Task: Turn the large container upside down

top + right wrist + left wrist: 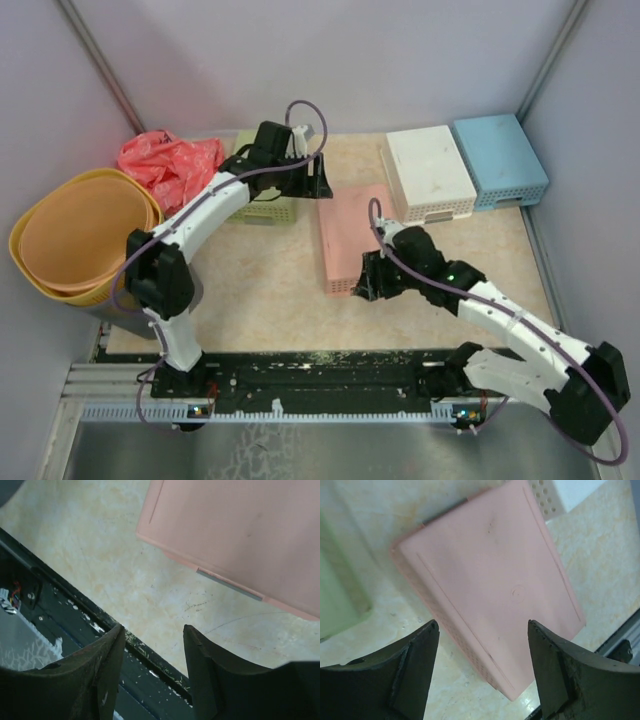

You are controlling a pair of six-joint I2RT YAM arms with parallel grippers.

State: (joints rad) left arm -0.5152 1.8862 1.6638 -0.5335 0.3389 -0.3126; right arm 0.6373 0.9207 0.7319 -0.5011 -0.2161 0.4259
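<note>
**At mid-desk, the pink container lies bottom up**

At the middle of the beige desk [260, 290], the large pink rectangular plastic container [345, 240] lies flat. Its smooth base, with a small moulded circle, faces upward, and its perforated side walls run down to the surface. Its long side runs away from the arms.

Above its far end hangs the left claw [318, 182]. In the left wrist view its two dark fingers [417, 670] are spread wide with nothing between them, and the container is seen below the gap. The right claw [366, 284] is just beside the container's near end. In the right wrist view its fingers [105, 675] stand apart and empty, over bare desk close to the black front rail [330, 372], clear of the container.

A pale green basket [268, 208] sits left of the container, partly under the left arm. A white perforated box [430, 172] and a blue perforated box [500, 158] stand side by side at the far right. A crumpled red plastic bag [165, 160] and stacked yellow-orange tubs [75, 235] are at the far left.
</note>
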